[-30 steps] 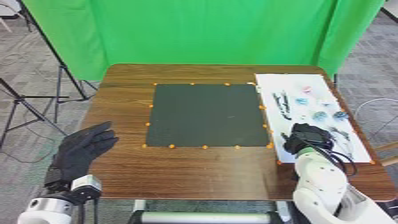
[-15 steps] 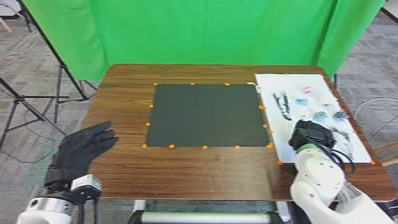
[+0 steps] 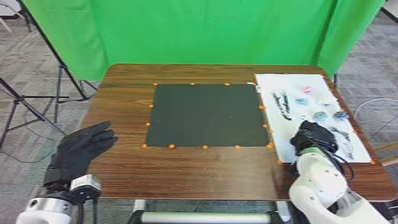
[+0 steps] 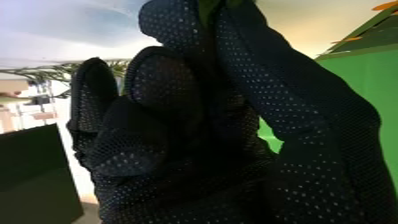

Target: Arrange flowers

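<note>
Right hand point(image 3: 313, 136) pinches greenery point(image 4: 208, 10) near white sheet's edge point(image 3: 279, 136).

Beyond the far edge of the brown wooden tabletop point(image 3: 195, 180), a green curtain point(image 3: 213, 30) is hung in vertical folds. On the left, a black stand point(image 3: 19, 99) with slanting legs is set on the grey carpet point(image 3: 22, 60). Under the tabletop's near edge, a pale horizontal bar point(image 3: 204, 218) is seen. On the right, a thin, light-coloured cable is curved over the carpet, and wooden slats point(image 3: 387, 146) are partly cut off by the view's edge.
</note>
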Action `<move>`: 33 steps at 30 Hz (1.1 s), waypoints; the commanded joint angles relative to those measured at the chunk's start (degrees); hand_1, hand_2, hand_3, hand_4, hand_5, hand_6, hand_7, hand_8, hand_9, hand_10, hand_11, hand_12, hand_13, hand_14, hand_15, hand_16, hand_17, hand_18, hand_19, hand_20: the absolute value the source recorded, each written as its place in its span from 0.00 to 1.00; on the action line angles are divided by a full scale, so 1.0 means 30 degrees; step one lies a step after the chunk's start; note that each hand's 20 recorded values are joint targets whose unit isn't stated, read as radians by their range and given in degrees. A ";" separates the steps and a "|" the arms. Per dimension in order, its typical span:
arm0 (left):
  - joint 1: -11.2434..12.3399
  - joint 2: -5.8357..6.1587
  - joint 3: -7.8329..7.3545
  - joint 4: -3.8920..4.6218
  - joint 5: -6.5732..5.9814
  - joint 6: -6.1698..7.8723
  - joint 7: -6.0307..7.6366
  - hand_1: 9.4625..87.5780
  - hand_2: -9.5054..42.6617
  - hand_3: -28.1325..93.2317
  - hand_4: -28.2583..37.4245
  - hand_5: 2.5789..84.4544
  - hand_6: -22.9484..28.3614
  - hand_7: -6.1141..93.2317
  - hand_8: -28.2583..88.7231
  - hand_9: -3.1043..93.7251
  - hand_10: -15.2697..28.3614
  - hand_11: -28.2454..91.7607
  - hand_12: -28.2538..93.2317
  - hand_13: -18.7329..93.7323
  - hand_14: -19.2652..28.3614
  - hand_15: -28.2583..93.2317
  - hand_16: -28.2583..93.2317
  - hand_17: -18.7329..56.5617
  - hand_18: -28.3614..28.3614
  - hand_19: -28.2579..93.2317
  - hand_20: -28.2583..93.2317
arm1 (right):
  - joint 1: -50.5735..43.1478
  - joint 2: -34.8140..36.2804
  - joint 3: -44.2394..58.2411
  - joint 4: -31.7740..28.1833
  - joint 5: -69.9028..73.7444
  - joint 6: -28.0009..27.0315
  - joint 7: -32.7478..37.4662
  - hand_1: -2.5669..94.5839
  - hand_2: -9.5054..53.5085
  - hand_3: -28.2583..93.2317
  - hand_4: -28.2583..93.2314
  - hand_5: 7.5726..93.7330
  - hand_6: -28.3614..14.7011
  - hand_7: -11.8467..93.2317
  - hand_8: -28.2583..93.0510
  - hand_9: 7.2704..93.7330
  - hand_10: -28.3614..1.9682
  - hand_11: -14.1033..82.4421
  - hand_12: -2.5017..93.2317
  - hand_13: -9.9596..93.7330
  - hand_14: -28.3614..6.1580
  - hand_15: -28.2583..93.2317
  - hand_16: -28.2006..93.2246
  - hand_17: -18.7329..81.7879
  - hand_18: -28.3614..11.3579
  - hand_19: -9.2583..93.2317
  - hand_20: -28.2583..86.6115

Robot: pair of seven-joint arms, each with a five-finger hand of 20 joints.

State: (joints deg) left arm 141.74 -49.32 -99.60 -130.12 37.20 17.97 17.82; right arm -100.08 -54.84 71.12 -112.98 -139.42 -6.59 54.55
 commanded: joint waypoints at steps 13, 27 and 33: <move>0.0862 0.0826 0.0008 -0.0126 -0.0603 0.0660 0.1218 0.23 0.33 0.88 0.23 0.56 0.74 0.20 0.17 0.45 0.88 0.56 0.31 0.43 1.00 0.76 0.12 0.15 0.90 0.72 0.45 | 0.0113 0.2647 -0.0987 -0.1217 -0.0164 0.2070 -0.0723 0.57 0.00 0.89 0.04 0.94 0.53 0.32 0.44 0.83 0.44 0.68 0.54 0.83 0.49 0.91 0.50 0.51 0.00 0.96 0.42; 0.1784 0.1160 -0.0719 -0.0445 -0.0925 0.1116 0.1553 0.23 0.33 0.88 0.23 0.56 0.74 0.20 0.17 0.45 0.88 0.56 0.31 0.43 1.00 0.76 0.12 0.15 0.89 0.71 0.45 | 0.2711 0.3039 -0.2246 -0.2662 0.0476 0.1710 -0.1630 0.57 0.00 0.89 0.05 0.94 0.53 0.31 0.44 0.83 0.45 0.68 0.53 0.84 0.49 0.92 0.50 0.51 0.00 0.96 0.43; 0.3222 0.0803 -0.2148 -0.0894 -0.0697 0.1212 0.1265 0.23 0.33 0.88 0.23 0.56 0.74 0.20 0.17 0.45 0.88 0.55 0.31 0.43 1.00 0.76 0.12 0.15 0.90 0.72 0.45 | 0.6863 0.1733 -0.5355 -0.2442 0.2187 0.0338 -0.2513 0.56 0.00 0.89 0.05 0.94 0.53 0.31 0.44 0.83 0.45 0.68 0.53 0.84 0.49 0.92 0.50 0.51 0.00 0.96 0.44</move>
State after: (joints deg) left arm 146.45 -46.59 -102.29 -131.28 35.17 20.46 21.67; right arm -92.40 -45.42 63.02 -119.75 -137.69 -1.42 50.36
